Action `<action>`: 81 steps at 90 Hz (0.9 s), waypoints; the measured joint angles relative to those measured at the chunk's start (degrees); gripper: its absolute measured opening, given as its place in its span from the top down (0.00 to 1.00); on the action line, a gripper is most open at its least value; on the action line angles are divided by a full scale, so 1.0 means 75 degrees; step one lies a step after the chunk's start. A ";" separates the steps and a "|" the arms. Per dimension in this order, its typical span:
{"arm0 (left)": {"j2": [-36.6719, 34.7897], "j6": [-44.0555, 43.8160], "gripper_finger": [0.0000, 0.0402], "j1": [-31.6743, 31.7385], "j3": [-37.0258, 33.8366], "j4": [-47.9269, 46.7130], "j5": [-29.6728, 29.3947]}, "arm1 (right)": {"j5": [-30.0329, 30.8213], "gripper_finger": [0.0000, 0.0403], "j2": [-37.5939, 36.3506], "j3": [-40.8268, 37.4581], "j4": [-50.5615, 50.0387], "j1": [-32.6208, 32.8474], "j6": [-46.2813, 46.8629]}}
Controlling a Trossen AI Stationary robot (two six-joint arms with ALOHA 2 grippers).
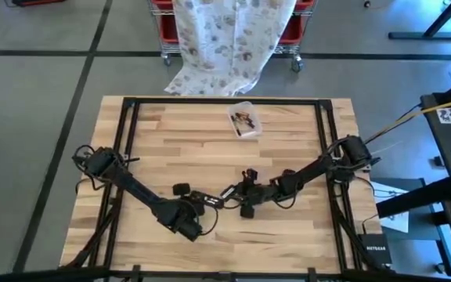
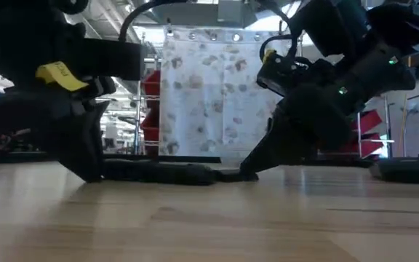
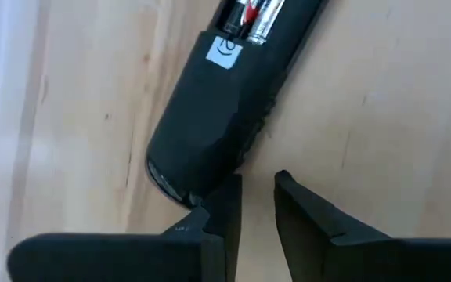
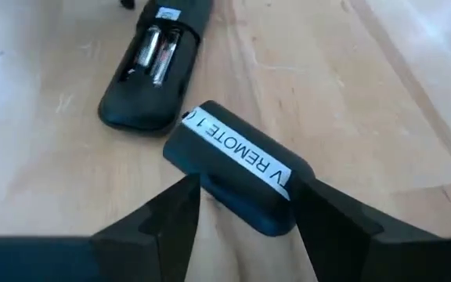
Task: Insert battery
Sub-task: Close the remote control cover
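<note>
- Remote (image 4: pixel 149 70) flat on table (image 1: pixel 288 133), back up, near front-centre; 2 batteries (image 4: pixel 155 53) seated in open compartment.
- Battery cover (image 4: pixel 237 168), labelled "V REMOTE 1", just beside remote's end, between right gripper (image 4: pixel 245 207) fingers; spread wide, apparently touching both sides.
- Left gripper (image 3: pixel 257 204) at remote's other end; fingers parted by narrow gap, holding nothing, 1 finger (image 3: pixel 221 211) touching remote's end.
- Handling estimate: cover light, rigid, smooth plastic, likely slippery; thin latch tabs probably fragile. Best hold: long side edges, squarely.
- Remote light enough to skid; bracing at far end advisable.
</note>
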 joint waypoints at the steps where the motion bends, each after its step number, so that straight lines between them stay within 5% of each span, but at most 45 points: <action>1: -0.0011 -0.0030 0.86 -0.0008 0.0014 0.0001 -0.0004 | 0.0046 0.54 0.0001 0.0000 -0.0004 0.0021 0.0000; 21: -0.0172 -0.1103 0.86 -0.0242 0.0610 0.0030 0.0041 | 0.0313 0.54 -0.0056 0.0006 -0.0326 0.0495 0.0522; 48: 0.0219 -0.0264 0.86 -0.0193 0.0536 0.4116 -0.0193 | 0.1043 0.54 -0.0064 0.0012 -0.0670 0.1684 0.2884; 81: 0.1443 -0.0479 0.86 0.0016 0.0565 0.5275 -0.1390 | 0.1914 0.54 -0.0024 0.0227 -0.0733 0.2858 0.4660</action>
